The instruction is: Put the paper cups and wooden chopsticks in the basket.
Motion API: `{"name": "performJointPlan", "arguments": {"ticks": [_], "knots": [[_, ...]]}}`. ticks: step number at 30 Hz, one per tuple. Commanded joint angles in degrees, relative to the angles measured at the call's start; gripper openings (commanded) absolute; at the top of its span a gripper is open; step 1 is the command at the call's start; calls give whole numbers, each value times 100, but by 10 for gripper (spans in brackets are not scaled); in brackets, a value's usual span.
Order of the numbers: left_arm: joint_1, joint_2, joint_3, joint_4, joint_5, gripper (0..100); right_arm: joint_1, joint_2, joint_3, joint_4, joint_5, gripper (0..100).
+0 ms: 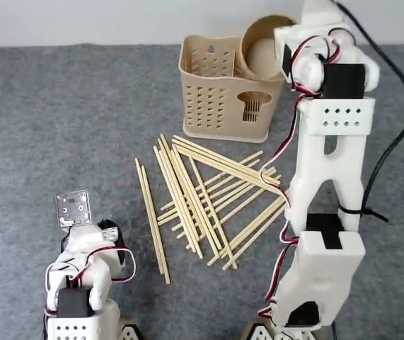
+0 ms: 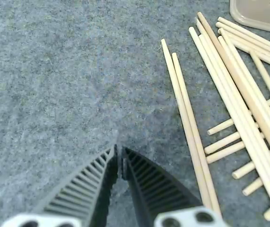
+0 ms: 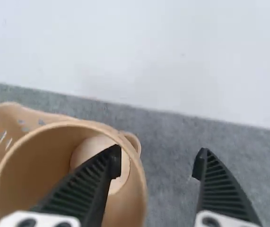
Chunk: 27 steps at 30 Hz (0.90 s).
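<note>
Right pincer spread, one finger over paper cup in basket

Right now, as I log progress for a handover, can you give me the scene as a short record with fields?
paper cup: tilted, at the right end of the basket
chopsticks: scattered in a loose pile on the grey mat, in front of the basket
right pincer: open, astride the cup's rim, one side inside the cup and one outside
left pincer: shut, low over bare mat beside the chopsticks
left to do: chopsticks not yet picked up
</note>
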<state>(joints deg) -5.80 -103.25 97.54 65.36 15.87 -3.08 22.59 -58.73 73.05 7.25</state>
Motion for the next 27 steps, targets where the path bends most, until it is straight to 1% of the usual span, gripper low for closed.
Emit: {"name": "performJointPlan", "arguments": {"ticks": [1, 9, 13, 17, 25, 27], "knots": [[-9, -79, -110, 18, -26, 14, 48, 119, -70, -382, 35, 263], [-9, -79, -110, 18, -26, 14, -84, 514, -70, -1130, 9, 263], [-9, -79, -110, 18, -26, 14, -154, 444, -88, -989, 9, 263], [-9, -79, -110, 18, -26, 14, -224, 145, -404, -31, 9, 263], [-9, -79, -110, 18, -26, 14, -620, -400, -695, 2782, 44, 263], [-9, -79, -110, 18, -26, 14, -681, -435, -633, 3002, 44, 263]]}}
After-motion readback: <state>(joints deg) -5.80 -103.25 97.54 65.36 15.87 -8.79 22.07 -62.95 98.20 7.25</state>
